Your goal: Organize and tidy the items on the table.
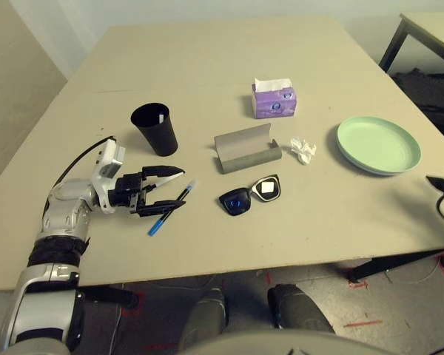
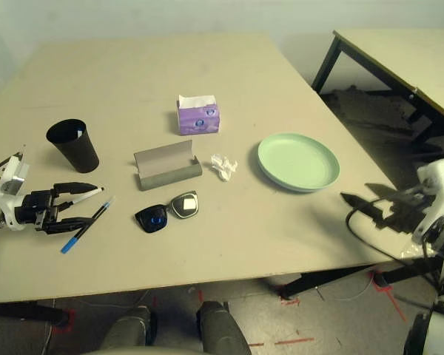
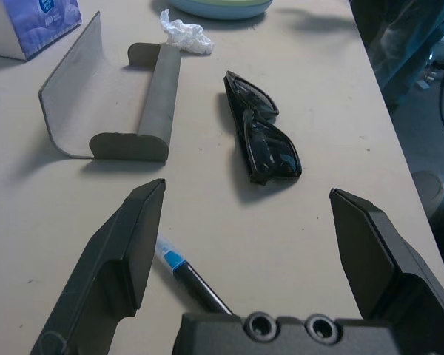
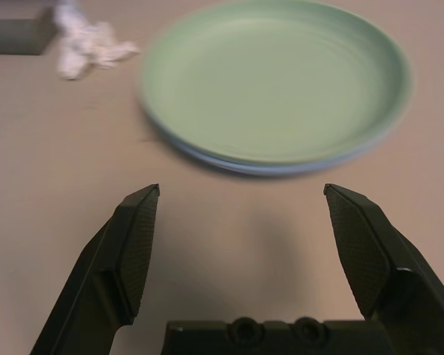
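My left gripper [image 1: 166, 188] stands open low over the table's front left, its jaws either side of the blue pen [image 1: 170, 208], which lies on the table [image 1: 207, 59]. The white-black marker [image 2: 89, 194] pokes out along one finger. Behind them stands the black cup [image 1: 155, 129]. The dark sunglasses [image 1: 250, 196] lie folded mid-table, in front of the open grey glasses case [image 1: 246, 148]. The purple tissue pack [image 1: 274, 100] sits further back, and the crumpled white tissue [image 1: 303, 150] lies right of the case. My right gripper [image 2: 349, 205] is open and empty, just right of the stacked green and pale blue plates [image 2: 297, 161].
A second table with black legs [image 2: 399, 66] stands at the far right, apart from this one. Cables trail from both wrists. The table's front edge runs nearer to me than both grippers. The back half of the table is bare.
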Controlling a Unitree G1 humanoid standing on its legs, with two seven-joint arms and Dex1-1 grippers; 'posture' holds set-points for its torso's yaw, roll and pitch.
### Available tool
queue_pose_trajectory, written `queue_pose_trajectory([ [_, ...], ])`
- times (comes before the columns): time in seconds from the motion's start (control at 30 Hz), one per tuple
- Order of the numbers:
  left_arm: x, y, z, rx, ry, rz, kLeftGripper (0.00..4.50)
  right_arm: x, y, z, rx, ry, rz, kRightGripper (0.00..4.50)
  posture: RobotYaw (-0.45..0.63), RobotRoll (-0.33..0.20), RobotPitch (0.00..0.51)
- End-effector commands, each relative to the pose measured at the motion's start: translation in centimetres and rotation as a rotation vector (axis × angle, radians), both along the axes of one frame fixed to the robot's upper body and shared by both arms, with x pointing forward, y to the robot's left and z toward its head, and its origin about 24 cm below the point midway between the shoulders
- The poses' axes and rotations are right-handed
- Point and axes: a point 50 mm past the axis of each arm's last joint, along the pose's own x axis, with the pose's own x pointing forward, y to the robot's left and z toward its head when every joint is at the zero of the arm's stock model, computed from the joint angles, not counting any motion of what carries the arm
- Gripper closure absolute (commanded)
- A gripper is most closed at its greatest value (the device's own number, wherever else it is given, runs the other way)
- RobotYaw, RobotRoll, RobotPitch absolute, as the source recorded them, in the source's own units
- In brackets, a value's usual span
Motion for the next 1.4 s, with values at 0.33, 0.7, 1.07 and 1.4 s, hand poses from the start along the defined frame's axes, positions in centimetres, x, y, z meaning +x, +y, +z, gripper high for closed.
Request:
queue_pose_trajectory([
  [0.33, -1.2, 1.9, 0.0, 0.014, -0.001, 0.066, 0.00, -0.2, 8.9, -0.3, 0.088, -0.209, 0.189, 0.03, -0.10, 0.000, 0.089],
  [0.7, -1.0, 2.3, 0.3, 0.008, -0.013, 0.097, 0.00, -1.5, 12.0, -0.8, 0.096, -0.211, 0.232, 0.03, -0.11, 0.000, 0.075],
  [1.07, -0.6, 1.8, 0.4, -0.001, -0.026, 0.084, 0.00, 0.9, 16.2, -2.3, -0.036, -0.122, 0.102, 0.03, -0.10, 0.000, 0.079],
  [1.4, -0.8, 1.2, 0.2, -0.018, -0.030, 0.060, 0.00, 4.6, 19.2, -3.7, -0.088, -0.069, -0.065, 0.03, -0.08, 0.000, 0.085],
])
